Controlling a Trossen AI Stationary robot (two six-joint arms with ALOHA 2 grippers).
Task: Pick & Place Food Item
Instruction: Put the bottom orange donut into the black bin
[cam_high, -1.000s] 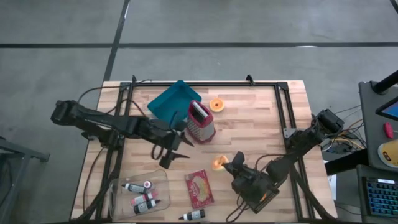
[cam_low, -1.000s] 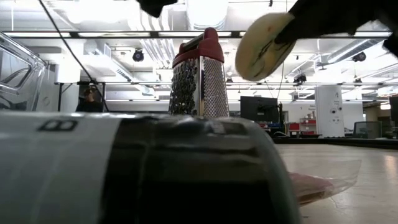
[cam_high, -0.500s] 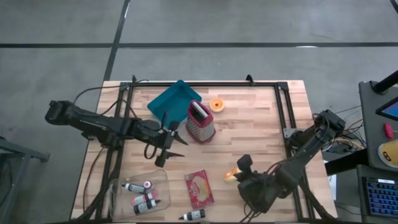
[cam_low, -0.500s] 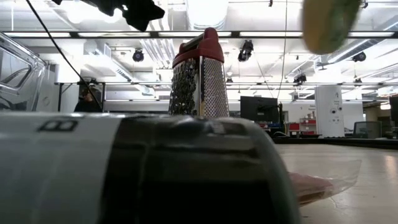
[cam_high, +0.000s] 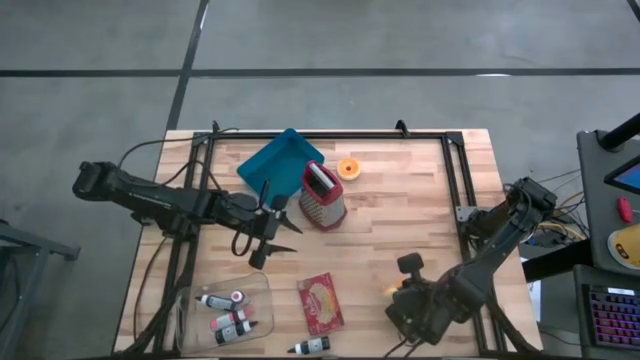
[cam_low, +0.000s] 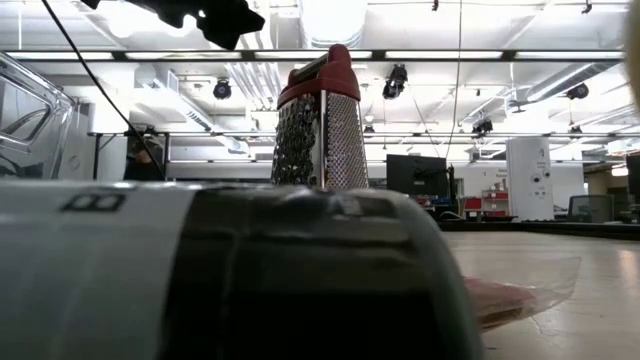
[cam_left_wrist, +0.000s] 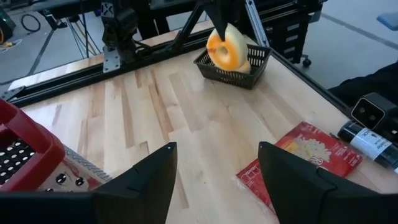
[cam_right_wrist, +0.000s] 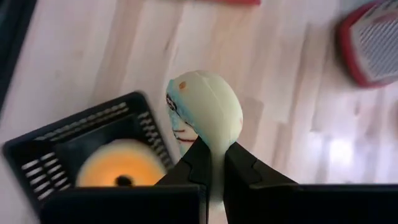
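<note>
- Work surface: a pale butcher-block table (cam_high: 400, 200) bordered by a black metal frame; grey concrete floor surrounds it on the far side and to the left.
- Room, low view: an open hall with ceiling light strips, monitors, and a person (cam_low: 143, 160) standing far off at the left.
- Table contents: a red box grater (cam_high: 323, 195) stands upright near the centre, a teal tray (cam_high: 275, 162) just to its far left, and an orange donut (cam_high: 348, 168) to its far right.
- Near edge: a clear container (cam_high: 228, 308) of bottles at the left, a red packet (cam_high: 321, 302) beside it.
- Open space: bare wood runs from the grater to the right edge.
- Right gripper (cam_right_wrist: 212, 163): clenched on a pale donut slice (cam_right_wrist: 204, 112), above a black basket (cam_right_wrist: 81, 149) at the near right that holds an orange donut piece (cam_right_wrist: 121, 171).
- Left gripper (cam_high: 278, 222): fingers spread, empty, raised left of the grater.
</note>
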